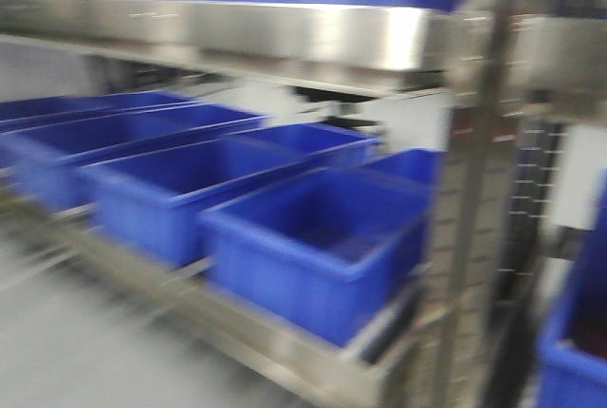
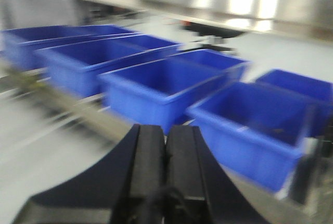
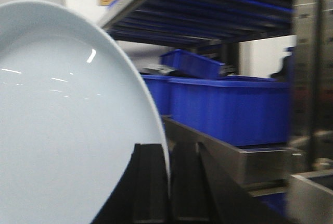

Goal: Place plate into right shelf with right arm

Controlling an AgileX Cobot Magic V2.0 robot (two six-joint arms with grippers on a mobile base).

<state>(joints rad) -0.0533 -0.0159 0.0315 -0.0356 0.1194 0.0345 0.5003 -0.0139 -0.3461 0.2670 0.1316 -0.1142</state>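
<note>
My right gripper (image 3: 167,153) is shut on the rim of the white plate (image 3: 62,130), which stands on edge and fills the left of the right wrist view. Beyond it is the steel shelf rack (image 3: 229,153) with blue bins (image 3: 229,109). My left gripper (image 2: 165,135) is shut and empty, facing a row of blue bins (image 2: 156,86) on a steel rail. The front view, blurred, shows the rack's steel rail (image 1: 285,33), a perforated upright (image 1: 479,190) and several blue bins (image 1: 322,237). No gripper or plate shows in the front view.
Another blue bin (image 1: 579,332) sits to the right of the upright. An upper shelf of blue bins (image 3: 218,5) hangs overhead in the right wrist view. A steel upright (image 3: 312,67) stands at the right edge. Grey floor (image 1: 85,351) lies below the rack.
</note>
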